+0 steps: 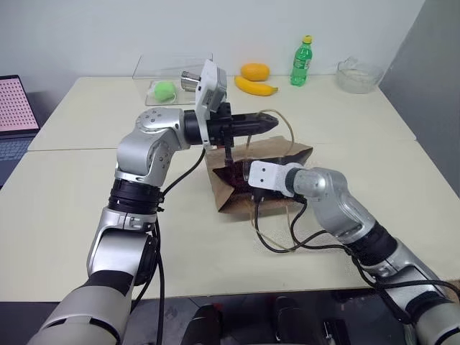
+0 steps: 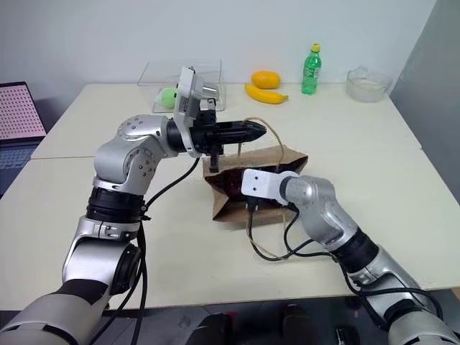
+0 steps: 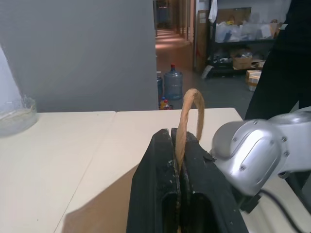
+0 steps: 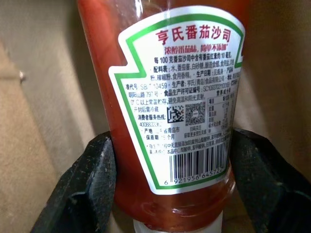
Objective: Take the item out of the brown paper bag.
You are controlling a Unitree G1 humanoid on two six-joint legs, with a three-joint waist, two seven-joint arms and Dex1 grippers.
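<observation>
One item [image 4: 175,97] inside brown paper bag [image 1: 277,154]; claw-gripped.

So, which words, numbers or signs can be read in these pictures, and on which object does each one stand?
On the white label of the red bottle, which the right gripper holds inside the brown paper bag:
"亨氏番茄沙司"
"浓醇番茄味,简单不添加"
"每 100 克番茄沙司中含有番茄红素约 10 毫克"
"6 921956 64572", under the barcode, the last digits cut off
The remaining small print and the two square codes: too small to read.
Green bottle's label: too small to read.

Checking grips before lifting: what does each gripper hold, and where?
Left gripper: bag's cord handle. Right gripper: red sauce bottle, lower body, inside the brown paper bag.
</observation>
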